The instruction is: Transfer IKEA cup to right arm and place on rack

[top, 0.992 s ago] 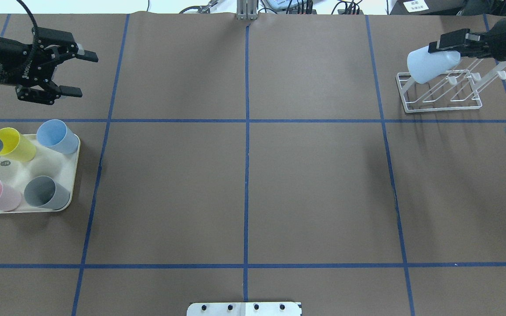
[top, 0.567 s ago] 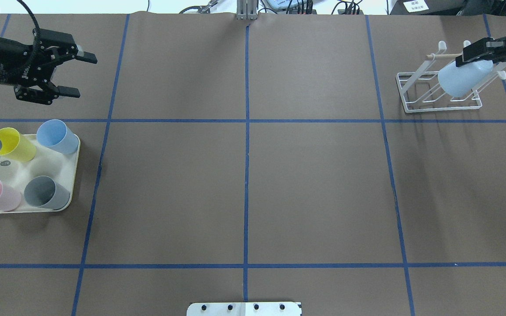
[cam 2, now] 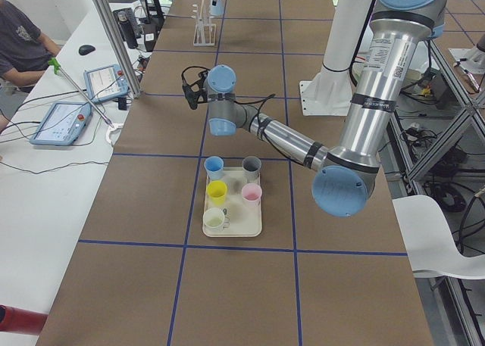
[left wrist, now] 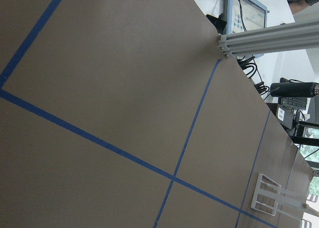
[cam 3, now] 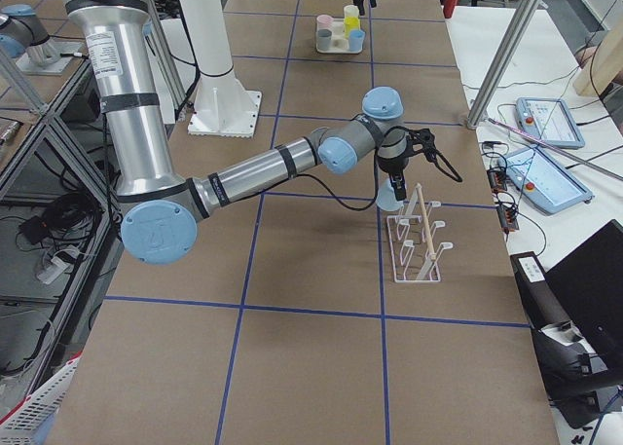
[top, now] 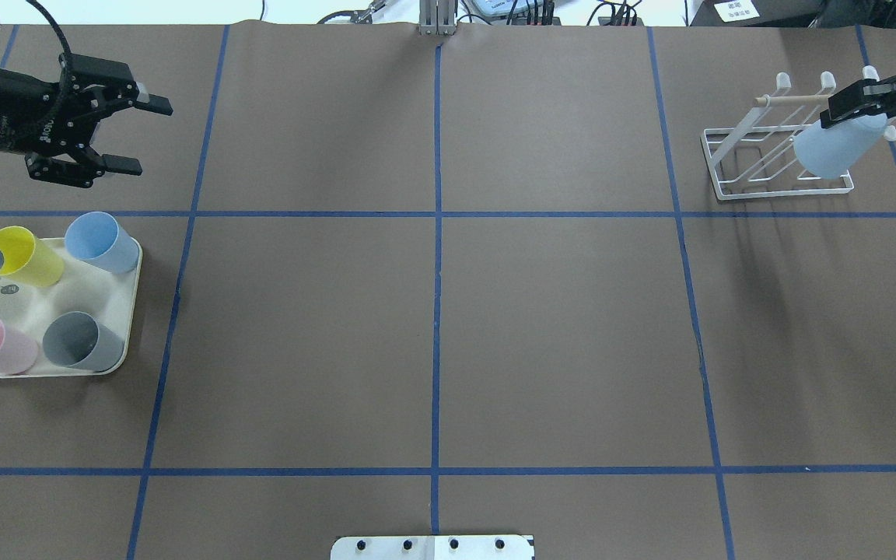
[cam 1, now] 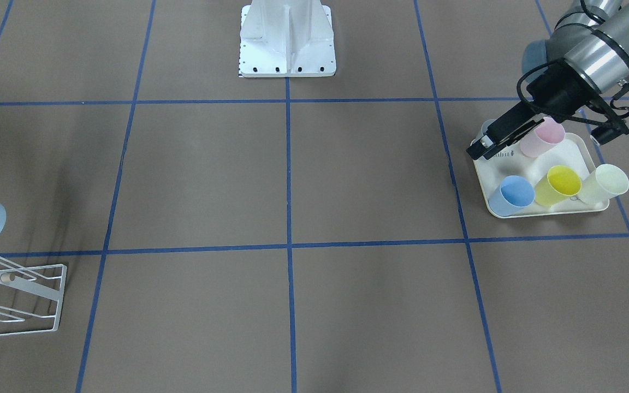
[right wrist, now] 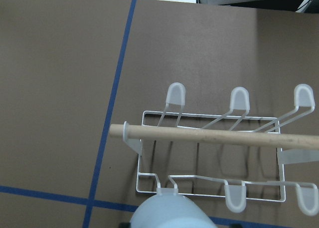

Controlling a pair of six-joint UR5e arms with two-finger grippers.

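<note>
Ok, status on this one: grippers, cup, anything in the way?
Right gripper shut on pale blue cup, held tilted over the rack, not released. Left gripper open, empty. Nothing seen blocking the rack.

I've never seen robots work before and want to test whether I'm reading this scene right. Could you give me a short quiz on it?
1. True or false: the left gripper is holding a cup.
2. By the rack, what does the right gripper hold? A) a pink cup B) a pale blue cup C) nothing
3. In the exterior left view, how many cups stand on the tray?

Key:
1. False. The left gripper is open and empty.
2. B
3. Five
</note>
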